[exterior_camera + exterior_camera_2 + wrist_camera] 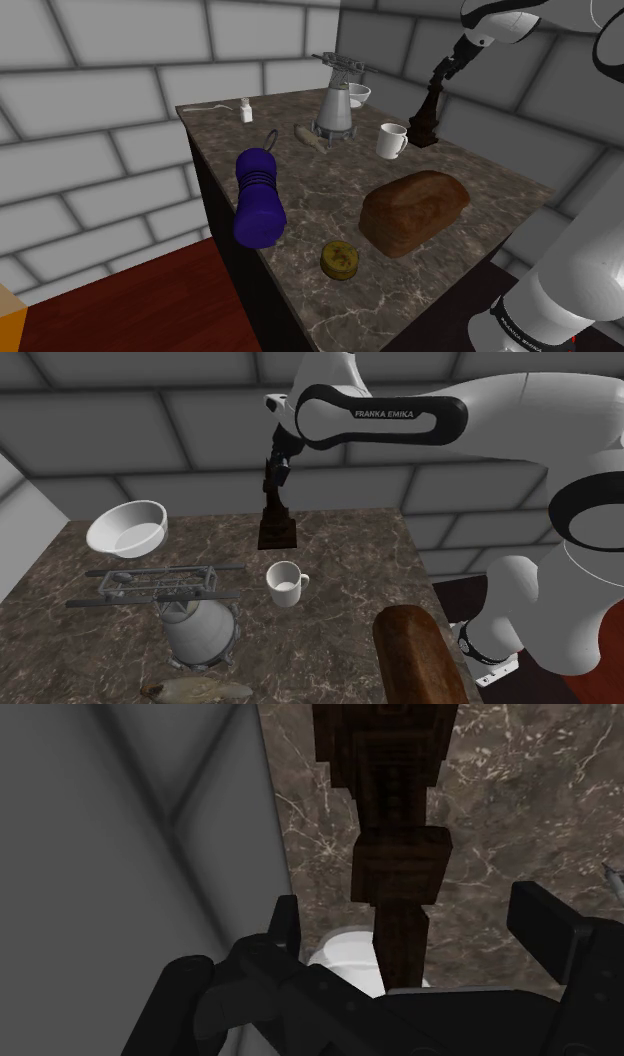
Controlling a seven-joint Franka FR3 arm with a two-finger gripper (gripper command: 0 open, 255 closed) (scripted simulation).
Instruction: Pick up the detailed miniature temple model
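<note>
One arm point(400, 417) stretched level, gripper point(276, 474) straddling temple model point(276, 530), fingers point(545, 919) apparently apart.

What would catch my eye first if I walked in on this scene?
Probably the white arm reaching over the dark marbled table, its black gripper open around the spire of a dark brown temple model by the wall. Next come the blue ribbed cylinder on the table's edge at the shoulder view's left and the brown loaf to its right.

The temple point(400, 854) is cut off at its base by the wrist view's edge, and its spire hides part of the white bowl. The second exterior view's bottom edge cuts the loaf point(420, 657).
</note>
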